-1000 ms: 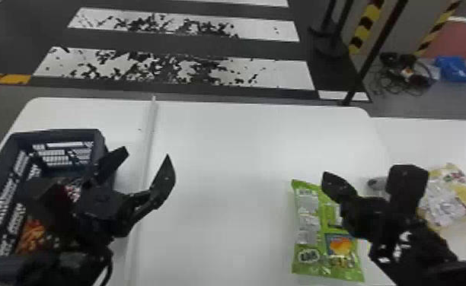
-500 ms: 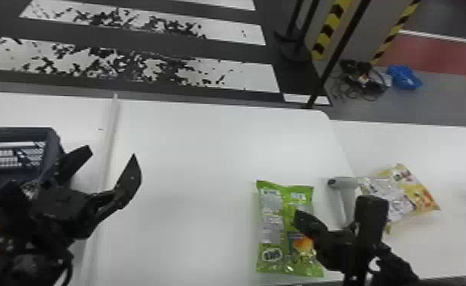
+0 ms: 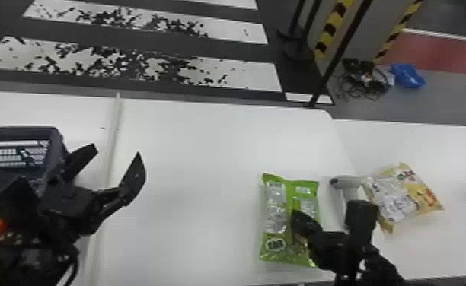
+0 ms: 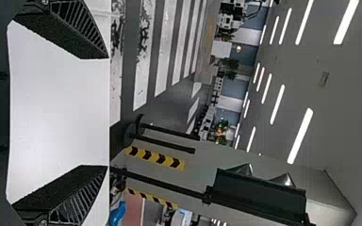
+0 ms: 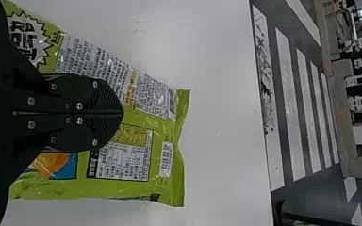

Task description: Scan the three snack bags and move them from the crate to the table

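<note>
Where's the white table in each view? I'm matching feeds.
Head view: white table across the middle.
Left wrist view: table between the left hand's fingers.
Right wrist view: table around the green snack bag, under the right hand.
Shared landmark: crosswalk stripes beyond the table.

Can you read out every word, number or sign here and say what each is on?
Nothing reads clearly enough to quote:
Green snack bag: bold lettering in a white starburst, not legible with certainty.
Same bag: panels of fine print, too small.
Yellow-and-white snack bag: printing, too blurred.
</note>
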